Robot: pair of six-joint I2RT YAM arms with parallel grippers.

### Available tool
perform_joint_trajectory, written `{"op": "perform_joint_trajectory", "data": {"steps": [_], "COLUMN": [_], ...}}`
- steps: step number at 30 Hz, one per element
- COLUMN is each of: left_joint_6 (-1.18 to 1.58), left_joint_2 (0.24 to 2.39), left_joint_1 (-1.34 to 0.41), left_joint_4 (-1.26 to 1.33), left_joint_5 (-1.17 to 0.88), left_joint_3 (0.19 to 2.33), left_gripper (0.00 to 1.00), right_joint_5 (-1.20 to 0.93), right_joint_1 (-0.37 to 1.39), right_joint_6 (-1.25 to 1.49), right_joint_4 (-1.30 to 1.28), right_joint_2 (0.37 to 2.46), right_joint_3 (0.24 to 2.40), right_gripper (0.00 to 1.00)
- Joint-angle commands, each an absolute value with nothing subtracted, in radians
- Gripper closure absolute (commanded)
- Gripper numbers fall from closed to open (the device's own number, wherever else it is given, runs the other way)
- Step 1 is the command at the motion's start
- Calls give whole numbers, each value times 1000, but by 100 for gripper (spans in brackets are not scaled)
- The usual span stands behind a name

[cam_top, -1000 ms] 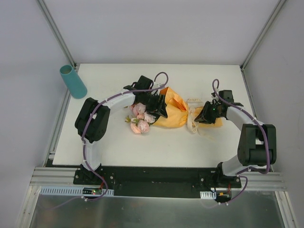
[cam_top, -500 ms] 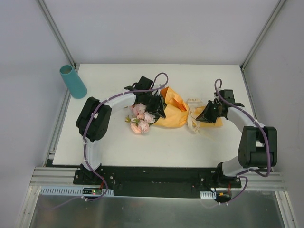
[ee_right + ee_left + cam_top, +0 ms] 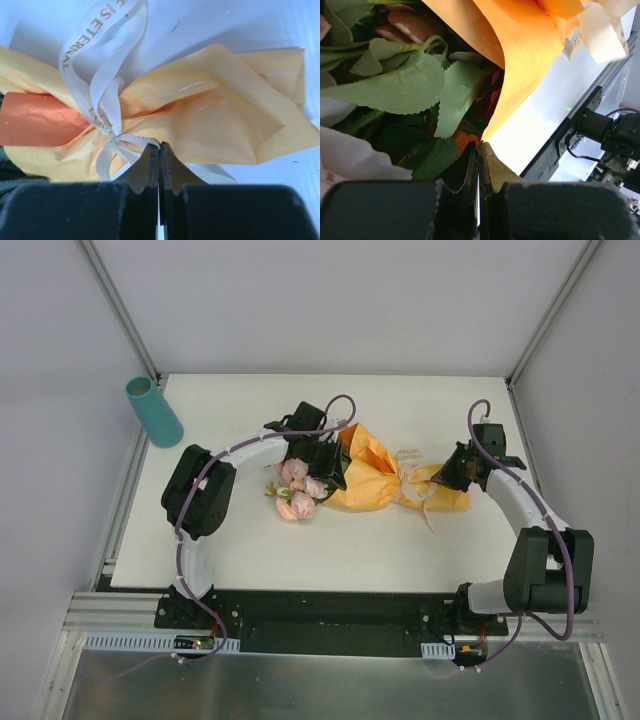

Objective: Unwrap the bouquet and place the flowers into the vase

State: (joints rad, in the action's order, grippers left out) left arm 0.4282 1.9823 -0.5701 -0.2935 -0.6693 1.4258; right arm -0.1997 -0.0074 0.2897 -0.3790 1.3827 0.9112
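Pinching ribbon (image 3: 111, 107), right pincer (image 3: 159, 146) (left pincer (image 3: 479, 146) clamps the bouquet (image 3: 530, 50)).

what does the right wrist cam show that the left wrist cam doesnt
Only the right wrist view: the ribbon knotted round the neck of the orange paper, the paper's flared tail, and the right gripper shut on a ribbon tail.
Only the left wrist view: the flowers, green leaves with a brown and a pale rose inside the wrap, and the left gripper shut, seemingly on the paper's edge.
Both: the orange paper, the white table and some lettered cream ribbon.
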Motion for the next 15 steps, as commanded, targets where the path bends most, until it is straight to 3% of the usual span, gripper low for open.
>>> {"op": "perform_joint_trajectory", "data": {"steps": [1,15], "left_joint_6": [396,393], "left_joint_2": [1965,1971], "left_joint_1": [-574,-566], "left_joint_4": [-347,-391], "left_joint_5": [-606,-555], "left_joint_3": [1468,1480], "left_gripper": [100,100], "right_joint_5": [-48,204], "right_joint_1": [-31,-93], "right_joint_6": [316,351], "right_joint_4": [-390,-417], "right_joint_2": [1339,1321], "right_joint_3": [977,1123], "right_gripper": [100,100]}}
